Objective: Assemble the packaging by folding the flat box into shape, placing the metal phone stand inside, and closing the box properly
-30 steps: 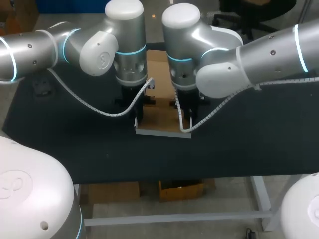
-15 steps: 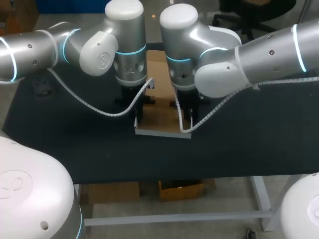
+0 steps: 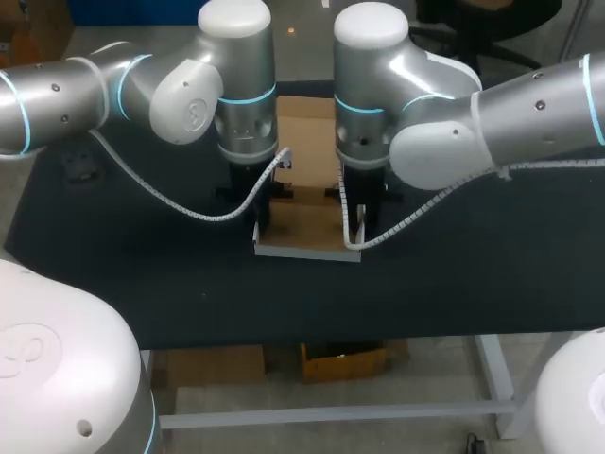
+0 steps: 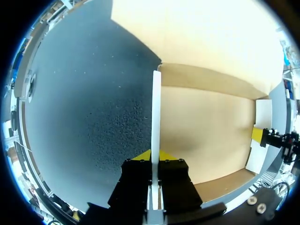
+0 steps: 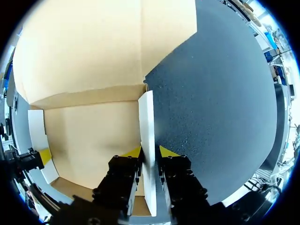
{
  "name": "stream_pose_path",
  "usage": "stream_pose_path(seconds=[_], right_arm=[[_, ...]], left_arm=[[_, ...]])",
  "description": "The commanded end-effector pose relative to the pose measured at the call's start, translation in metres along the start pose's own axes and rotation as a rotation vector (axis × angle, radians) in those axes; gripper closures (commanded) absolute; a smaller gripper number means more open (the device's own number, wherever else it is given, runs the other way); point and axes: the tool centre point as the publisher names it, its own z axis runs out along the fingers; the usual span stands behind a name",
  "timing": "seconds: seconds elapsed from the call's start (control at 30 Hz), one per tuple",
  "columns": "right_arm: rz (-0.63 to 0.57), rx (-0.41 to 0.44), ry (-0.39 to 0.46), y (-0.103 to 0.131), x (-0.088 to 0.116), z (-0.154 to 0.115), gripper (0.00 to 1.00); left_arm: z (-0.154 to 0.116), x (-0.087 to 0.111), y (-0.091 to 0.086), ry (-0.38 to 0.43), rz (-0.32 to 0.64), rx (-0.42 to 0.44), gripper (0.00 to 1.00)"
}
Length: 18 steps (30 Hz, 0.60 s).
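Observation:
A brown cardboard box (image 3: 301,216) sits partly folded in the middle of the black table (image 3: 473,255), its lid flap lying flat toward the far side. My left gripper (image 3: 263,219) points down at the box's left wall. In the left wrist view the gripper (image 4: 155,154) is shut on the thin white edge of that wall (image 4: 156,112). My right gripper (image 3: 352,223) stands over the right wall. In the right wrist view the gripper (image 5: 150,151) straddles that wall (image 5: 146,122), with a dark gap at the outer finger. No phone stand shows.
A small dark object (image 3: 80,168) lies at the table's far left. Bare black tabletop stretches on both sides of the box and toward the front edge.
My right arm has shifted to the right, and its fingers have parted from the box's right wall. The left arm and the box have stayed put.

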Motion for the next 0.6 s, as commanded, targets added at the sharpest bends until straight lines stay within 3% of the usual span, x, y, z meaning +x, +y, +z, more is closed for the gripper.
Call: stream_pose_path(seconds=[0.03, 0.27, 0.6], right_arm=[[0.216, -0.044, 0.128, -0.0091, -0.0129, -0.0022, 0.78], [0.203, -0.034, 0.204, -0.0111, -0.0149, -0.0025, 0.72], [0.207, -0.014, 0.221, -0.0121, -0.0091, -0.0037, 0.73]], left_arm=[[-0.0007, -0.0001, -0.0001, -0.004, 0.0, 0.001, 1.0], [-0.0007, -0.0001, -0.0001, -0.004, 0.0, 0.001, 1.0], [-0.0007, -0.0001, -0.0001, -0.004, 0.0, 0.001, 1.0]])
